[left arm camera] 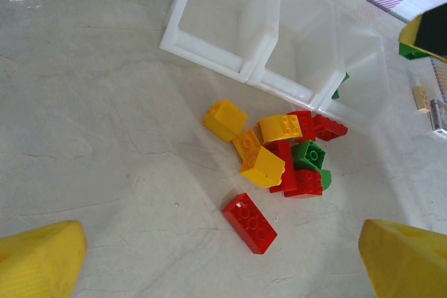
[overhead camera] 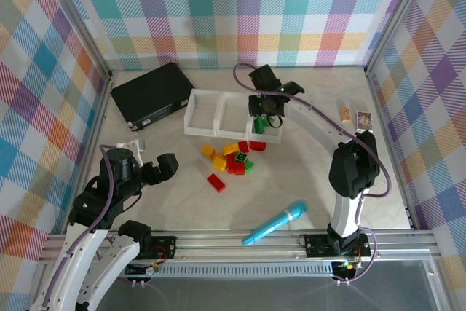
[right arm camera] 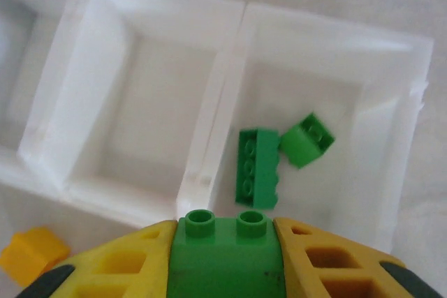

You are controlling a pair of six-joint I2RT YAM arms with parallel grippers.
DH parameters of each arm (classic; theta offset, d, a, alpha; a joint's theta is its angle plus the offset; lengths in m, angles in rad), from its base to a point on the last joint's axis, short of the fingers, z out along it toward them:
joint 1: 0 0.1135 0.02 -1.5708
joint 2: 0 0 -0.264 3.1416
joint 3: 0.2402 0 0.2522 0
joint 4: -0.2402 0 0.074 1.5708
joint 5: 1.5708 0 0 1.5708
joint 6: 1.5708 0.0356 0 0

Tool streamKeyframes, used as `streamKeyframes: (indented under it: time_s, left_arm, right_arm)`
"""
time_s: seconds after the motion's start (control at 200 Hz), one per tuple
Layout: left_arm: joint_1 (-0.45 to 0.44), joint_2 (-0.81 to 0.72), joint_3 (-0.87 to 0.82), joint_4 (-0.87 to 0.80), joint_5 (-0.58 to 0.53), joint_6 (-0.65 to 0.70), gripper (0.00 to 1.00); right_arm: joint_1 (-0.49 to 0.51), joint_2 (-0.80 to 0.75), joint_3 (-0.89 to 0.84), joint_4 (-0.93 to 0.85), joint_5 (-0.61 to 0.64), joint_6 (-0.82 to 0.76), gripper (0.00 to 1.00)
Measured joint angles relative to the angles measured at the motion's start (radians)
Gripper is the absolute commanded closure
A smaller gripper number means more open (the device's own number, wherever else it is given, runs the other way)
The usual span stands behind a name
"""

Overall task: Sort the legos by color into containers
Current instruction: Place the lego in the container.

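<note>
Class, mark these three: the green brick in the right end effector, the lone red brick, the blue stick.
green brick (right arm camera: 223,263), right wrist view, front face.
lone red brick (left arm camera: 249,222), left wrist view, studded top.
blue stick (overhead camera: 275,225), top external view, mid-shaft.

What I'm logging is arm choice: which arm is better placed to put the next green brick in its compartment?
Right. The right gripper is shut on a green brick above the right compartment, where two green bricks lie. The left gripper is open by the loose pile, holding nothing.
</note>
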Motion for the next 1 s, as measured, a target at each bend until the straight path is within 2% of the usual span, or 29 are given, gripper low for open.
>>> streamKeyframes:
  time_s: [0.34,0.51,0.555,0.78,0.895,1.0]
  left_arm:
    - [0.0,0.0,0.0,0.0,0.0,0.0,0.0]
    - [0.0,0.0,0.0,0.0,0.0,0.0,0.0]
    - [0.0,0.0,0.0,0.0,-0.001,0.0,0.01]
    - [0.0,0.0,0.0,-0.001,-0.004,0.0,0.0]
    - [0.0,0.0,0.0,0.0,-0.005,0.0,0.0]
    - [0.0,0.0,0.0,-0.001,-0.006,0.0,0.0]
  right_arm:
    - [-0.079,0.221,0.177,-0.066,-0.035,-0.064,0.7]
    - [-0.079,0.273,0.241,-0.085,-0.039,-0.07,0.58]
    - [-0.079,0.284,0.258,-0.099,-0.04,-0.067,0.52]
    - [-0.079,0.303,0.286,-0.138,-0.038,-0.045,0.37]
    - [-0.079,0.287,0.263,-0.147,-0.044,-0.031,0.34]
    - [-0.076,0.209,0.166,-0.142,-0.063,-0.011,0.32]
